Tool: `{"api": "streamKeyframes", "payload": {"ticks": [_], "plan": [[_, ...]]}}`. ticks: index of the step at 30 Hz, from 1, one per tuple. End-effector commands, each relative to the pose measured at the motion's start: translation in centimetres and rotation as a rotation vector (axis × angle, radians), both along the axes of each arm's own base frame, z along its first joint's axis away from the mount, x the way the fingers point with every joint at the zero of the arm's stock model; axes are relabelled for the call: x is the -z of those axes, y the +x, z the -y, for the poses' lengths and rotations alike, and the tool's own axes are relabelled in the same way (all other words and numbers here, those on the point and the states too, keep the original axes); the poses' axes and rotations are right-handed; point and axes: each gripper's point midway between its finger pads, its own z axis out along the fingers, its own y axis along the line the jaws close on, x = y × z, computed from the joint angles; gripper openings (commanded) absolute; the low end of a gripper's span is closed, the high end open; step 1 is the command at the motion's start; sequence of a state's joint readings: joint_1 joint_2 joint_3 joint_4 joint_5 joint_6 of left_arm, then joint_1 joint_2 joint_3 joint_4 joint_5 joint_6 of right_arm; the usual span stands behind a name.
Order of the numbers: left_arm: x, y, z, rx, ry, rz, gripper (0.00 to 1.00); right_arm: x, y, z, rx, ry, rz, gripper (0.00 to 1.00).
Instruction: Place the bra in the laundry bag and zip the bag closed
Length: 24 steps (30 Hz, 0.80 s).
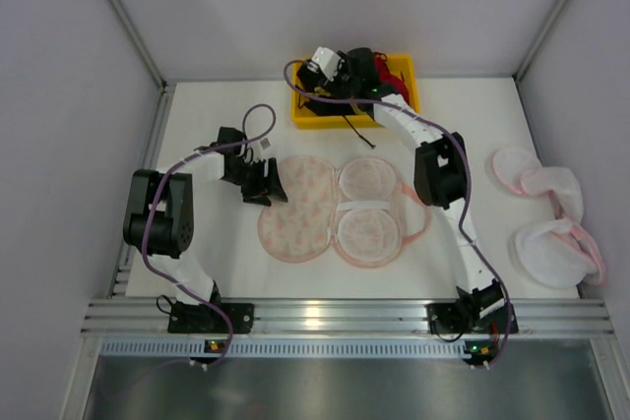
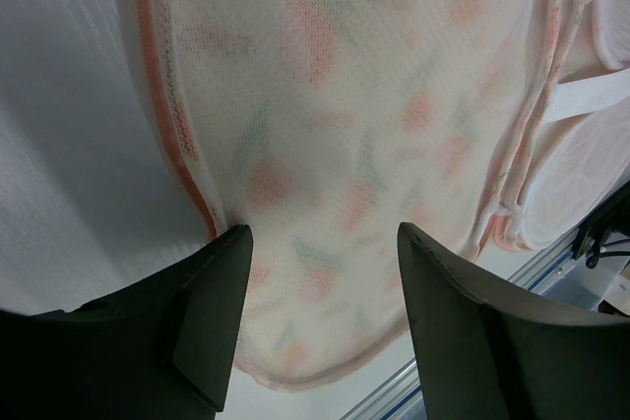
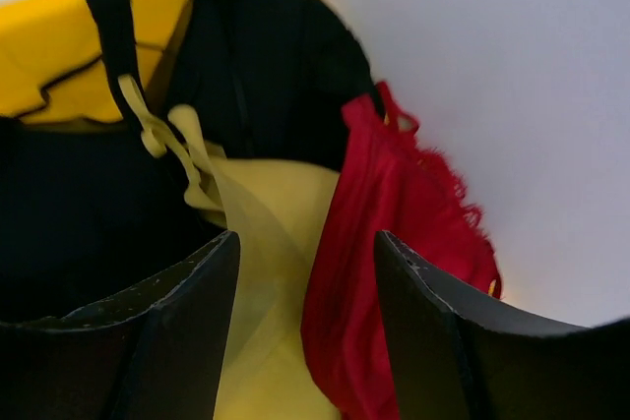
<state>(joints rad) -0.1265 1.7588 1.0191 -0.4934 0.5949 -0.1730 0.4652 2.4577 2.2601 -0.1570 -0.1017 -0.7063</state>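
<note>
Nearest the arm bases, the laundry bag (image 1: 295, 213) lies opened flat in the middle of the tabletop (image 1: 226, 255). Its printed mesh half is on the left and the half with the two round white cups is on the right, and there's no bra inside. The left end effector (image 2: 323, 243) sits right at the left edge of the printed half with its jaws spread and nothing pinched. The wrist view shows pink-trimmed mesh filling the gap between the fingers (image 2: 212, 312), but I honestly can't tell if they touch the fabric. Off to the right side there's a pair of plain white bags (image 1: 546, 218) with pink edging, well apart from everything else. Farther back, at the far edge, is the yellow bin (image 1: 305, 115), stuffed with the black bras (image 3: 256, 66), a yellow bra (image 3: 266, 213) and the bra (image 3: 394, 243) we care about, the red lacy one, tucked against the bin's right side. The right end effector (image 3: 305, 238) hangs right over the bin with its jaws apart and gripping nothing. The red one lies just below it, toward the right-hand finger in that view, with the yellow one showing through the rest of the gap.
</note>
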Motion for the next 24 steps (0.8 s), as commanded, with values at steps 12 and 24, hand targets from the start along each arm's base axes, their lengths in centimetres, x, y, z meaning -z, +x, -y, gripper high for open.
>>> {"api": "streamKeyframes", "payload": {"ticks": [12, 24], "plan": [[1.0, -0.2, -0.6, -0.003, 0.041, -0.012, 0.68, -2.6, 4.2, 5.9, 0.201, -0.004, 0.136, 0.11], [0.4, 0.1, -0.6, 0.001, 0.037, 0.009, 0.67, -14.2, 0.6, 5.5, 0.123, 0.147, 0.217, 0.0]]}}
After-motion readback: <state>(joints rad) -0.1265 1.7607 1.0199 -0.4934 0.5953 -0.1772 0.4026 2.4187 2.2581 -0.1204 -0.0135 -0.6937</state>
